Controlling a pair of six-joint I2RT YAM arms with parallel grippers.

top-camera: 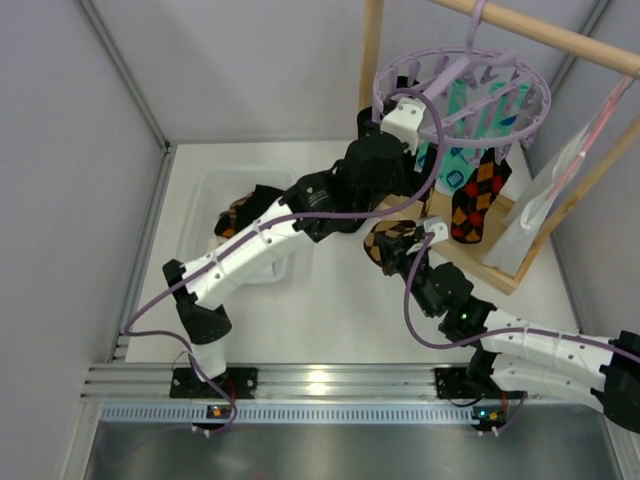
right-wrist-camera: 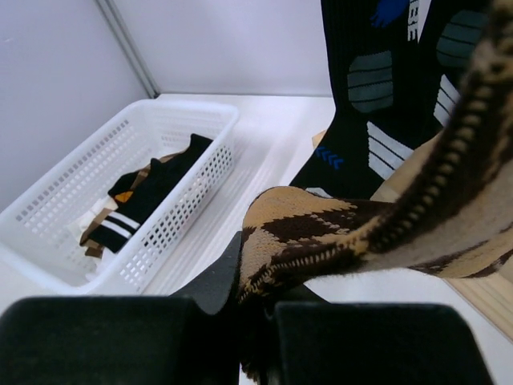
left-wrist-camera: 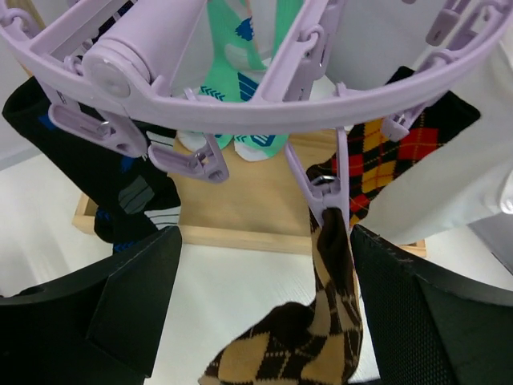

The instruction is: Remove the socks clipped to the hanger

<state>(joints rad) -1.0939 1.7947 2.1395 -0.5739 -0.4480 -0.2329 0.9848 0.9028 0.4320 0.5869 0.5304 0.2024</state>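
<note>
Tan argyle sock [right-wrist-camera: 321,233] hangs pinched in the right hand [right-wrist-camera: 256,311].

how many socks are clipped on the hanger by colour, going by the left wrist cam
black striped socks: 2
mint-teal socks: 2
orange-and-black argyle sock: 1
tan argyle sock: 1
total: 6 showing in this view

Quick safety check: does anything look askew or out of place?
Only the tan argyle sock: top pinned in a lavender peg, lower end clamped in the right fingers, so it bends sideways.
</note>
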